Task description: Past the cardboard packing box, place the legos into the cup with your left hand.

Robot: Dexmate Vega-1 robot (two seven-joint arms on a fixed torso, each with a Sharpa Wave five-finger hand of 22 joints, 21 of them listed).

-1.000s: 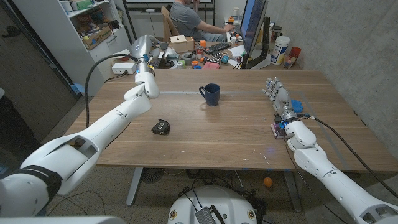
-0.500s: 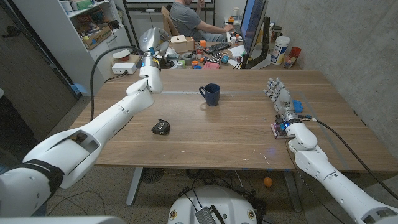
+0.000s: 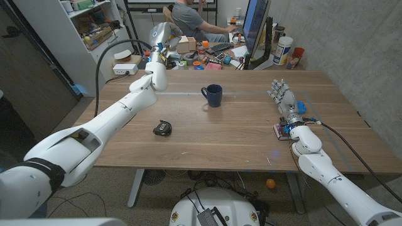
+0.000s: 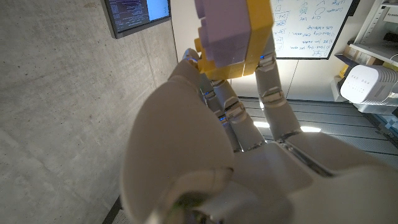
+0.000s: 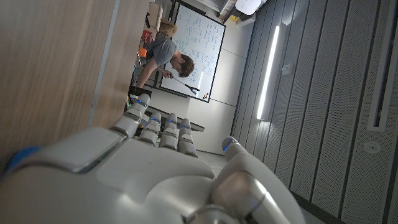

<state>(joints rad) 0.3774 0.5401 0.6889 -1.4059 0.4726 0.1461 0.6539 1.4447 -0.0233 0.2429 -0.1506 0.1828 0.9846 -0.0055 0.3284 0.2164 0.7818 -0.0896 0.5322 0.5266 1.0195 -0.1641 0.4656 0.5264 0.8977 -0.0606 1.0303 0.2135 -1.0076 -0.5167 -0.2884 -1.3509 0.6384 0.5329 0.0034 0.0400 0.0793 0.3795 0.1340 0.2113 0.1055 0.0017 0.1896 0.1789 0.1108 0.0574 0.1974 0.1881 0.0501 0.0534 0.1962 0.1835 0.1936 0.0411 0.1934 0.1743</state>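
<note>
Here the left hand (image 3: 162, 32) is raised past the far edge of the wooden table (image 3: 239, 141), just beside a small cardboard packing box (image 3: 183, 44) that stands among desk clutter behind the table. In the left wrist view its fingers (image 4: 268, 68) grasp the legos (image 4: 233, 34), a stack of blocky plastic bricks, lilac over yellow, with studs showing along one side.

The cup (image 3: 213, 95), dark blue, glossy, cylindrical and with a handle, stands upright on the table, well apart from the left hand and nearer the robot than the box. Broad bare wood surrounds the cup on every side. A small black rounded object (image 3: 162, 129) lies on the table nearer the robot than the cup, toward the left arm.

The right hand (image 3: 283, 99) stands near the table's right edge, well apart from the cup, released, with fingers (image 5: 163, 132) straight, close together and holding nothing. A blue item (image 3: 300, 107) lies just beside it.

The table surface is smooth, with lengthwise grain and straight edges. A seated person (image 3: 188, 17) works at the desk beyond the box.
</note>
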